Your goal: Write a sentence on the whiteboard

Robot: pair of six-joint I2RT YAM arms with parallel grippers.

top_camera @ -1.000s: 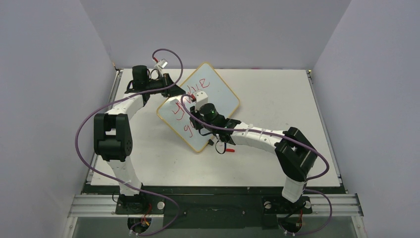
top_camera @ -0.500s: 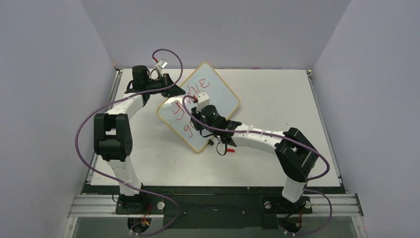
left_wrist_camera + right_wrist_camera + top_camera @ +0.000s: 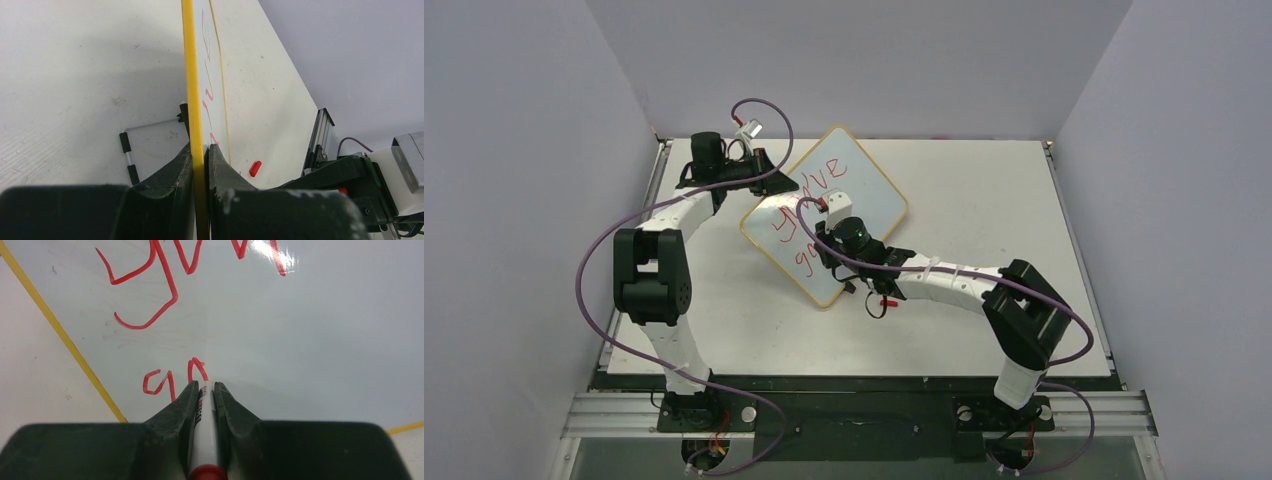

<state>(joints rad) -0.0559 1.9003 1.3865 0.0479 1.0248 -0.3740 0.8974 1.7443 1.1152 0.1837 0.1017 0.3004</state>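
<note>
On the whiteboard, left of the table's middle and turned corner-up like a diamond, the sentence is in red marker. Its top line reads "you've"; below it the right wrist view shows only "go" so far. The strokes are thick and angular on a glossy white face that throws back a bright glare, and a thin yellow frame with rounded corners runs round it.

The marker is a white barrel with a red rear end and small print too fine to read. It is pinched between the black fingers of the right gripper, with its tip at the "o". A second ago that wrist sat a little higher up the whiteboard; it has slid down and to the right, and the lower line has grown.

The left gripper pinches the yellow frame at the upper-left edge, where it was before. Behind the whiteboard, a thin wire bracket with black sleeves shows near a black clip. The whiteboard does not lie flat but leans. A small red piece lies on the matte, scuffed table.
</note>
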